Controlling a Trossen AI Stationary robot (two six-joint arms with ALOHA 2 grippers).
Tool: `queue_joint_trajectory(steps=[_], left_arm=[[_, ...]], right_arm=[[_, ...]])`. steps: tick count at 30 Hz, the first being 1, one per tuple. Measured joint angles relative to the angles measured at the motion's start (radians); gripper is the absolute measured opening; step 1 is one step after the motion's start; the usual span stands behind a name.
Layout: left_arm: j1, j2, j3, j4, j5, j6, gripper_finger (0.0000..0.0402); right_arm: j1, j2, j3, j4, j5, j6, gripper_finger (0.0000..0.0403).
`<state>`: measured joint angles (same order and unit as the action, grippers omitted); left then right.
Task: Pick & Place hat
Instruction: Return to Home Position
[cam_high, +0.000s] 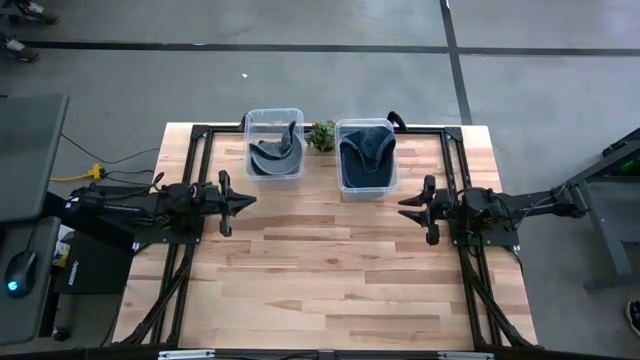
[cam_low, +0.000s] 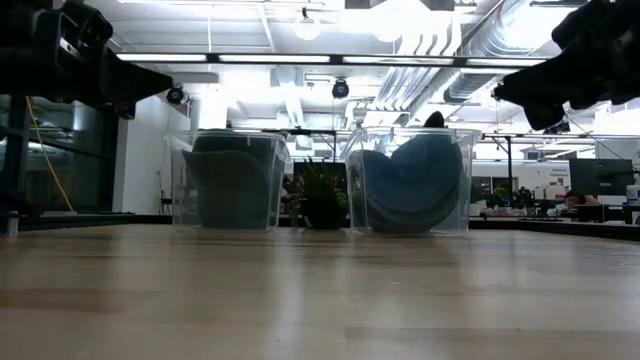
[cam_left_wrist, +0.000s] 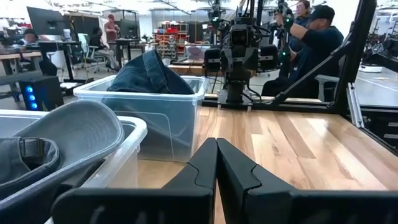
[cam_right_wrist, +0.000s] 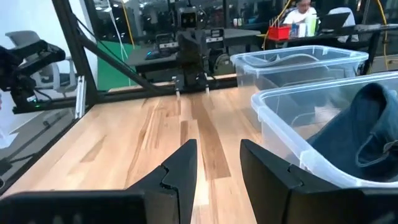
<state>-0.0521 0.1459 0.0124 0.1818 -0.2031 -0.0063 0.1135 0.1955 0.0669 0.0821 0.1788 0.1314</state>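
Hovering at the sides of the table (cam_high: 330, 280), the left gripper (cam_high: 248, 201) was pictured pinched together and the right gripper (cam_high: 405, 208) parted, both empty. The blue caps (cam_high: 366, 152) were stowed in the right transparent bin (cam_high: 366, 122); only parking the arms was judged outstanding.

Left gripper (cam_high: 245, 201) by the table (cam_high: 330, 270) left edge, raised, fingers pressed together. Right gripper (cam_high: 408, 208) by the right edge, raised, fingers parted. Both point inward.
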Motion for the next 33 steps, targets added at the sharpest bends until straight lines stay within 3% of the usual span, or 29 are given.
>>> queue_joint_trajectory(steps=[7,16,33], left_arm=[[0.000,0.000,0.000,-0.011,0.039,-0.051,0.0001],[0.000,0.000,0.000,-0.103,0.012,-0.052,0.0001],[0.000,0.000,0.002,-0.154,0.030,-0.078,0.0001]], right_arm=[[0.000,0.001,0.000,-0.042,0.017,-0.021,0.0117],[0.000,0.000,0.000,-0.041,0.106,-0.027,0.0117],[0.000,0.000,0.000,-0.041,0.100,-0.027,0.0117]])
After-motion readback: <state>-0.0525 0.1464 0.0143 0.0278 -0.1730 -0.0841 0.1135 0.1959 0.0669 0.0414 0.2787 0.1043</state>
